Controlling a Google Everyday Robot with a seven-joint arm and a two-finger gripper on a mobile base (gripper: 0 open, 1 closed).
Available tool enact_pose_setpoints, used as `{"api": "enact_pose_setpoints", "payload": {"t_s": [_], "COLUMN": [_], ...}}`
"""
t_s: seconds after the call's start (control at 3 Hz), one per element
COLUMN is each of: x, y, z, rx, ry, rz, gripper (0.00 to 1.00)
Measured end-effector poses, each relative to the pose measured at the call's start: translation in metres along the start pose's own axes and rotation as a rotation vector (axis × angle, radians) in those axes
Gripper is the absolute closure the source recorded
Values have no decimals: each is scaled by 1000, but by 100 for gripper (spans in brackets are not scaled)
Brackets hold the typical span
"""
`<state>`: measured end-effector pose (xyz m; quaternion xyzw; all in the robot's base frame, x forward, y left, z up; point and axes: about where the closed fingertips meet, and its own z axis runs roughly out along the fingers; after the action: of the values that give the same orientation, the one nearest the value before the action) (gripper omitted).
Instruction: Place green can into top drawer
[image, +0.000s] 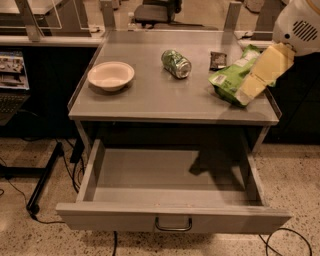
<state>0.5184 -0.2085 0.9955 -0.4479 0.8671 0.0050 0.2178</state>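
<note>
Approach step: the green can (176, 63) is not yet grasped and the top drawer (170, 217) stands open.
The can lies on its side at the back centre of the surface (150, 102). The claw (262, 72) hangs over the chip bag (229, 81) at the right; whether it is wide or narrow cannot be told. Next it likely needs to move left, clearing the bag and the dark packet (218, 60). The bowl (111, 75) sits well clear.
</note>
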Motion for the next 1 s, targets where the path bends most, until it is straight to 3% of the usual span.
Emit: {"api": "enact_pose_setpoints", "payload": {"t_s": [0.33, 0.67, 1.0], "x": [12, -3, -43], "y": [2, -16, -42], "z": [7, 15, 22], "rx": [0, 50, 93], "ry": [-63, -184, -299], "rz": [140, 244, 266], "gripper": [0, 0, 0]}}
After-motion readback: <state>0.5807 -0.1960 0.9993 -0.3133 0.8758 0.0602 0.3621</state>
